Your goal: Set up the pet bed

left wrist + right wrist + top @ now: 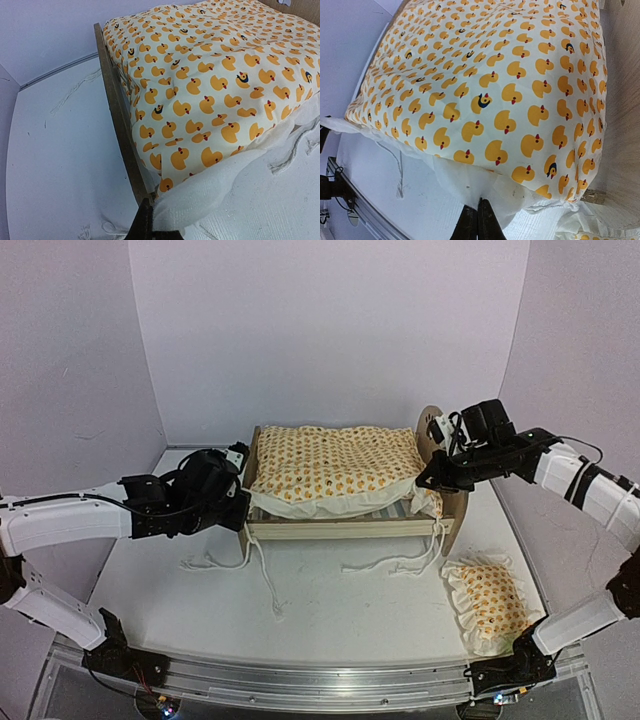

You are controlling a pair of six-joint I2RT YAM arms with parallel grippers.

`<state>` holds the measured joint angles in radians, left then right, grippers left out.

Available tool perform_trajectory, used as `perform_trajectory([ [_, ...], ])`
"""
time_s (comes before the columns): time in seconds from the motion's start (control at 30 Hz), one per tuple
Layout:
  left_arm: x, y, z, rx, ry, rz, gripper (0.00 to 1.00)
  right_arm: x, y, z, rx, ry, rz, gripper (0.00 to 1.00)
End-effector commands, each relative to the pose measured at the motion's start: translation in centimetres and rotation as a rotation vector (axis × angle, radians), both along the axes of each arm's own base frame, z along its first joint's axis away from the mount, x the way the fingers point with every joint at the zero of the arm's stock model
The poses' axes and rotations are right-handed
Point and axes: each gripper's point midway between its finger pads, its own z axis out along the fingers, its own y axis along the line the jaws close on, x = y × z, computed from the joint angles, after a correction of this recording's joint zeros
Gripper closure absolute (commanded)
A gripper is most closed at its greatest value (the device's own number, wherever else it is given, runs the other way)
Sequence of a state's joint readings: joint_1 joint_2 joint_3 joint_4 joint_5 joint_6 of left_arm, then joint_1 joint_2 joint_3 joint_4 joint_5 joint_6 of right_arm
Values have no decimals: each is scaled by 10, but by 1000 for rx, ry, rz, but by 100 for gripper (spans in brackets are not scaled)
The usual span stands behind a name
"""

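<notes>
Now we hold the quilt (335, 462) by its near corners, left claw (148, 212) and right claw (479, 207) pinched shut at opposite ends of the bed (340, 530), which lies crosswise mid-counter (330, 610) between them.

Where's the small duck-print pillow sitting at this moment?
In the top view the pillow lies on the table at the near right, apart from the pet bed, just beyond the right arm's base.
</notes>
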<state>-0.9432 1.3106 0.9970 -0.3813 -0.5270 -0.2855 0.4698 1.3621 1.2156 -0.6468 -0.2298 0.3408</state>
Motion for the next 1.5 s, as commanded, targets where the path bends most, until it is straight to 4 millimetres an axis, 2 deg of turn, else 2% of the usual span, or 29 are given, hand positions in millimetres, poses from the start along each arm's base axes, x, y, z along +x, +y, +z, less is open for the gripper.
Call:
perform_trajectory([
  [0.0,6,1,27,-71,-50,26,100,3,-4,33,45,-76,-30,97],
  [0.1,7,4,22,-68,-40,32,100,3,-15,17,-32,-55,-59,97],
  [0.2,9,7,19,-69,-34,49,100,4,-26,10,-89,-64,-86,95],
  [0.27,10,7,17,-64,-32,48,100,1,-29,3,-152,-63,-42,82],
  [0.33,10,4,16,-59,-26,32,100,-10,-19,-2,-198,-65,95,70],
  [0.43,12,-3,14,-54,-15,13,100,-35,24,12,-269,-179,305,49],
  [0.53,14,-8,19,-65,-15,6,100,-60,76,22,-230,-277,513,38],
  [0.6,15,-8,21,-69,-23,14,100,-69,106,13,-186,-323,618,35],
  [0.67,17,-7,25,-71,-34,20,100,-67,130,-2,-229,-411,666,31],
  [0.77,17,-8,29,-78,-40,17,100,-52,150,-15,-385,-556,630,30],
  [0.93,16,-5,31,-84,-44,20,100,-30,158,-16,-565,-768,516,27],
  [1.1,18,-6,30,-86,-40,24,100,-26,171,-36,-644,-814,541,32],
  [1.27,19,-4,30,-86,-44,29,100,-17,175,-53,-712,-861,482,51],
  [1.37,20,-3,32,-94,-45,27,100,-13,181,-56,-702,-885,466,52],
  [1.47,20,-4,32,-96,-42,20,100,-13,187,-63,-692,-875,489,48],
])
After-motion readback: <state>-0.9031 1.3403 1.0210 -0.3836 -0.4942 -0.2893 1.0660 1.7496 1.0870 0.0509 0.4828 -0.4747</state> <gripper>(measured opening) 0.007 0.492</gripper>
